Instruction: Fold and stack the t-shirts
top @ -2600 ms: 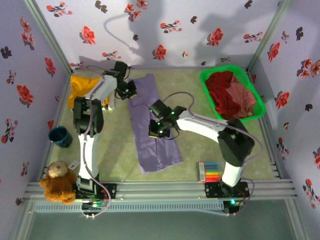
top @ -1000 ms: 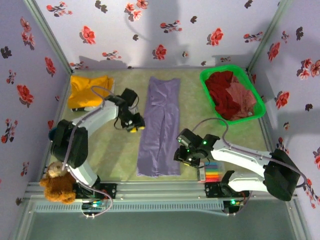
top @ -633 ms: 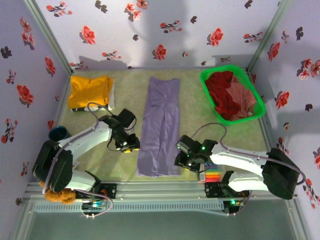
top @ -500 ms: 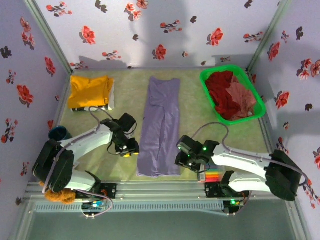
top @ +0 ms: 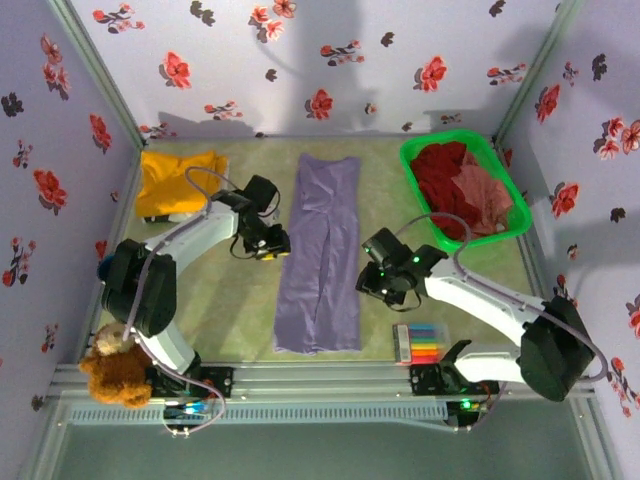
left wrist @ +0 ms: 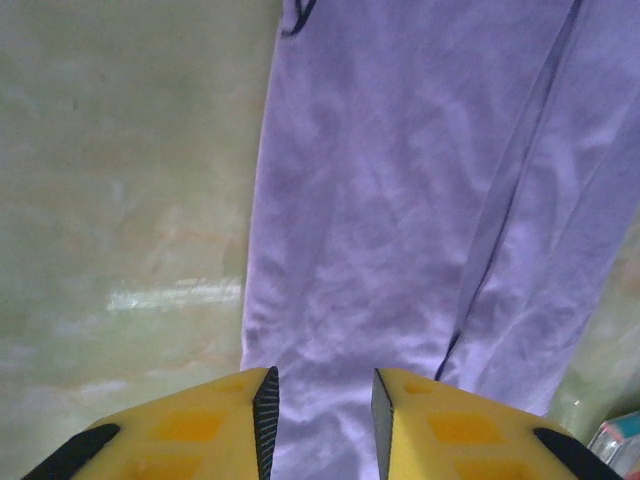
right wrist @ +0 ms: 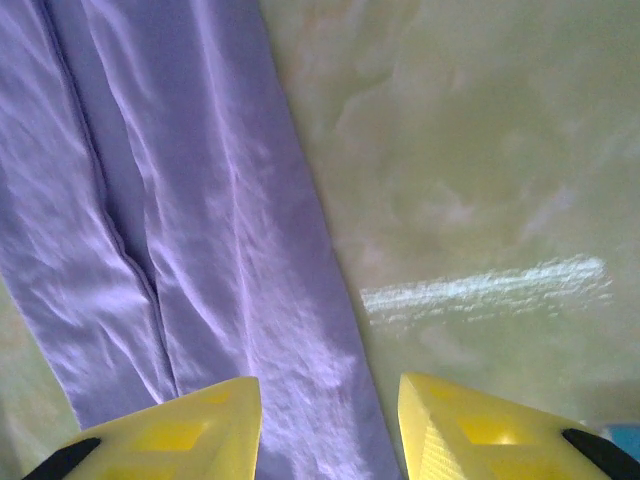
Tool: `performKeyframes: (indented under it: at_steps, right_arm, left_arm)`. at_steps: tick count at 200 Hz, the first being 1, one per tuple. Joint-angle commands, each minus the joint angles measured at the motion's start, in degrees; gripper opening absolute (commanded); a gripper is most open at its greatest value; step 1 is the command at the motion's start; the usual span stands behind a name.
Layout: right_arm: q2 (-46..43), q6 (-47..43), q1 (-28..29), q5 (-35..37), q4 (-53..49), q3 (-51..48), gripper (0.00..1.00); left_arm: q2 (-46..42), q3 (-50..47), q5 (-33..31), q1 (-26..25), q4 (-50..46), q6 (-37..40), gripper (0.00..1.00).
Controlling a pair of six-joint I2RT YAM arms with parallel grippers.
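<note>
Lavender t-shirt (top: 320, 260) lies flat on the desk (top: 225, 310), already folded lengthwise into a narrow strip running from 12 to 6 o'clock through the centre; a seam line runs down its length. Left fingers (left wrist: 205, 425) hover at the strip's 9 o'clock edge, a little apart, with nothing between them and the cloth visible through the gap. Right fingers (right wrist: 180, 430) hang at the 3 o'clock edge, spread wider, also empty, one over the cloth's border and one over bare desk. Handling, as a judgement: thin soft jersey, light, no stiffness, likely to sag and slide open if lifted from a single point. Best hold is probably a pinch through both layers at each long edge, matched on both sides, so the strip folds over crosswise without skewing. The smooth desk gives little friction, so the cloth may drag. Containers: the green basket (top: 447, 141) at 2 o'clock holds a dark red tee (top: 445, 185) with a salmon-pink tee (top: 485, 195) beside it, both crumpled and unfolded. The mustard-yellow tee (top: 178, 180) sits folded at 10 o'clock, the likely stacking spot.
</note>
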Motion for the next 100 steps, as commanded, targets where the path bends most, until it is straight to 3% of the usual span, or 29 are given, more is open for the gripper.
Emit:
performKeyframes:
  at_steps: [1, 49, 100]
  right_arm:
    - [0.0, 2.7, 3.9, -0.8, -0.3, -2.1, 0.42]
    - [3.1, 7.8, 14.0, -0.8, 1.9, -3.4, 0.42]
    - [2.2, 10.5, 18.2, 0.3, 1.3, -5.7, 0.43]
  left_arm:
    - [-3.4, -4.2, 1.9, -0.8, -3.7, 1.1, 0.33]
    - [-13.4, -17.3, 2.9, -7.4, -0.2, -7.4, 0.35]
    - [-22.0, -27.0, 1.9, -13.5, 0.2, -14.6, 0.39]
